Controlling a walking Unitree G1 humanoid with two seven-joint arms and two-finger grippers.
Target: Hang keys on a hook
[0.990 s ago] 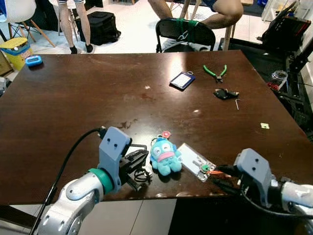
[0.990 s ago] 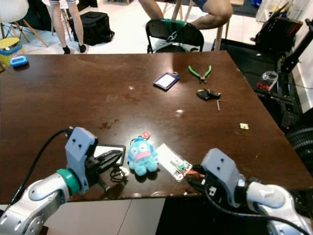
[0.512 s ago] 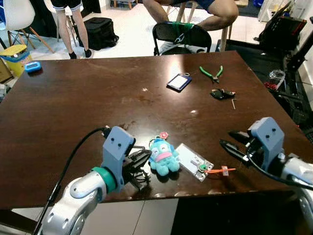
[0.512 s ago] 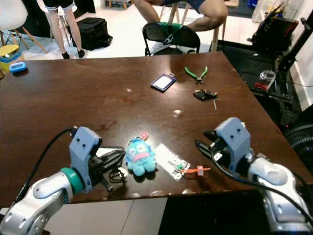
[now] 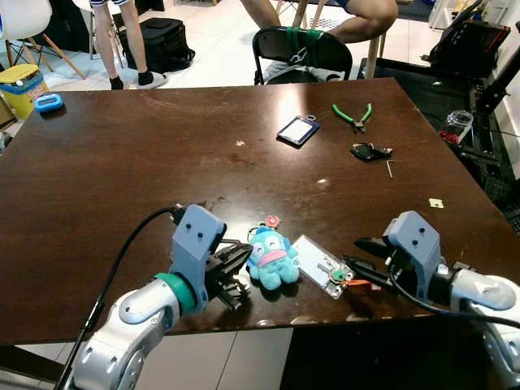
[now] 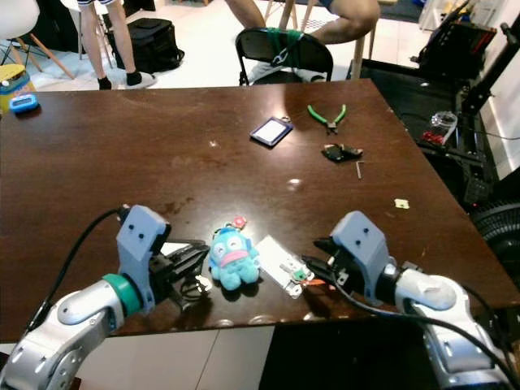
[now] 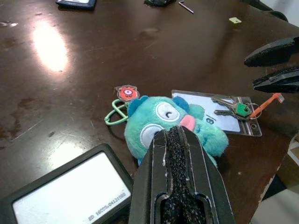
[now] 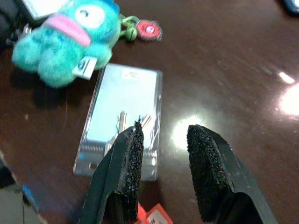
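Observation:
The keys [image 5: 335, 275], one with a green head, lie on a clear card holder [image 5: 318, 273] near the table's front edge, an orange tag [image 5: 362, 285] trailing from them. My right gripper [image 5: 352, 251] is open, its fingertips just right of the keys and low over the table. In the right wrist view the keys [image 8: 127, 122] lie just beyond the spread fingers [image 8: 126, 158]. My left gripper [image 7: 180, 154] is shut with nothing in it, resting left of a blue plush charm [image 5: 272, 257].
A black-framed card holder [image 7: 60, 196] lies under my left gripper. Farther back on the brown table [image 5: 122, 171] are a blue badge [image 5: 298, 130], green pliers [image 5: 355, 116], a black key fob [image 5: 370, 151] and a hex key [image 5: 392, 169]. A chair [image 5: 307, 50] and people's legs stand beyond.
My right gripper, which had risen away to the right half a second ago, has come back left to the keys. The left arm has stayed put.

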